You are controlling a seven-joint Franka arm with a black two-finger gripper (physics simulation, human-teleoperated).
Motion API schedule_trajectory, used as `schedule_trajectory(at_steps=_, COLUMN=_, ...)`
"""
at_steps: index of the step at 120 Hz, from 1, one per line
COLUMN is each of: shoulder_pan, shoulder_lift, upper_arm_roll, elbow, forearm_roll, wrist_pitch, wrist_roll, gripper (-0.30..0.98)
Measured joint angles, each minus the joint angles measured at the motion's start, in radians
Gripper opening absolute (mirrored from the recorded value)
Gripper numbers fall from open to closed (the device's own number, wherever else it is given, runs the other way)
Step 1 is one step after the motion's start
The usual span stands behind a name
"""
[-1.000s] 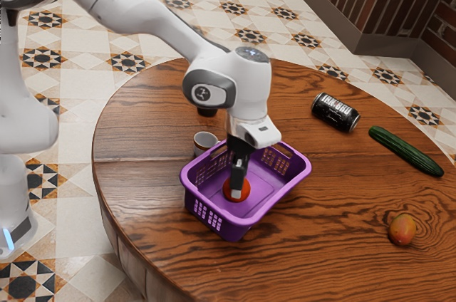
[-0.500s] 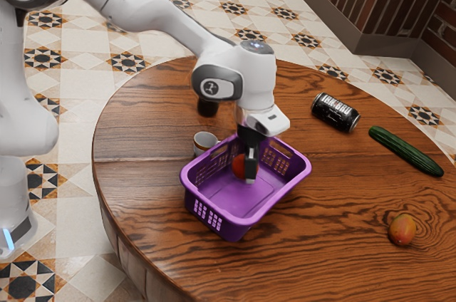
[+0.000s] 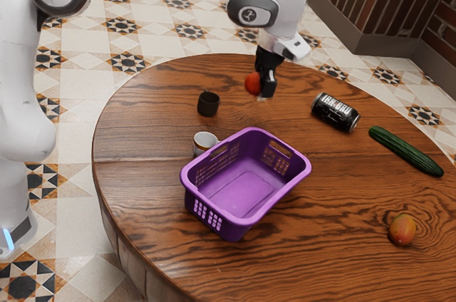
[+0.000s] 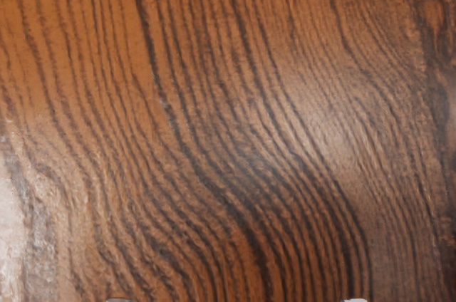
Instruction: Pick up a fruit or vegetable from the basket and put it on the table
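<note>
My gripper (image 3: pixel 261 89) is up in the air past the basket's far rim in the exterior view, shut on a round red fruit or vegetable (image 3: pixel 252 83). One dark finger covers part of the red thing. The purple basket (image 3: pixel 246 229) stands upright on the wooden table (image 3: pixel 342 202), apart from the hand. In the wrist view, the tips of my gripper (image 4: pixel 237 300) just reach the lower edge, wide apart, over the table's wood grain (image 4: pixel 228 131).
A dark cup (image 3: pixel 208 104) and a white cup (image 3: pixel 204 142) stand by the basket. Toward the exterior view's right lie a black can (image 3: pixel 335 112), a cucumber (image 3: pixel 405 151) and a mango-like fruit (image 3: pixel 402 230).
From inside the basket, the hand has risen and moved off beyond its far rim, carrying the red thing along. The basket has stayed where it was.
</note>
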Motion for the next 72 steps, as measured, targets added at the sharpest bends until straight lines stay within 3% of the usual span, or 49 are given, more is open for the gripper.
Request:
schedule_trajectory(at_steps=10, shoulder_pan=-0.011, shoulder_lift=-0.059, upper_arm_roll=0.050, elbow=0.008, forearm_roll=0.018, wrist_pitch=0.129, wrist_roll=0.002, gripper=0.32)
schedule_trajectory(at_steps=23, shoulder_pan=-0.124, shoulder_lift=-0.184, upper_arm_roll=0.158, elbow=0.078, forearm_roll=0.030, wrist_pitch=0.270, wrist_roll=0.002, gripper=0.32)
schedule_trajectory(at_steps=44, shoulder_pan=-0.182, shoulder_lift=-0.276, upper_arm_roll=0.233, elbow=0.116, forearm_roll=0.043, wrist_pitch=0.386, wrist_roll=-0.001, gripper=0.32)
schedule_trajectory(at_steps=48, shoulder_pan=-0.191, shoulder_lift=-0.274, upper_arm_roll=0.246, elbow=0.116, forearm_roll=0.043, wrist_pitch=0.396, wrist_roll=0.000, gripper=0.39)
schedule_trajectory(at_steps=61, shoulder_pan=-0.212, shoulder_lift=-0.173, upper_arm_roll=0.248, elbow=0.117, forearm_roll=0.042, wrist_pitch=0.340, wrist_roll=0.003, gripper=0.54)
schedule_trajectory(at_steps=68, shoulder_pan=-0.204, shoulder_lift=-0.005, upper_arm_roll=0.210, elbow=0.067, forearm_roll=0.030, wrist_pitch=0.236, wrist_roll=0.004, gripper=0.58)
schedule_trajectory(at_steps=72, shoulder_pan=-0.171, shoulder_lift=0.098, upper_arm_roll=0.164, elbow=0.017, forearm_roll=-0.013, wrist_pitch=0.166, wrist_roll=0.004, gripper=0.60)
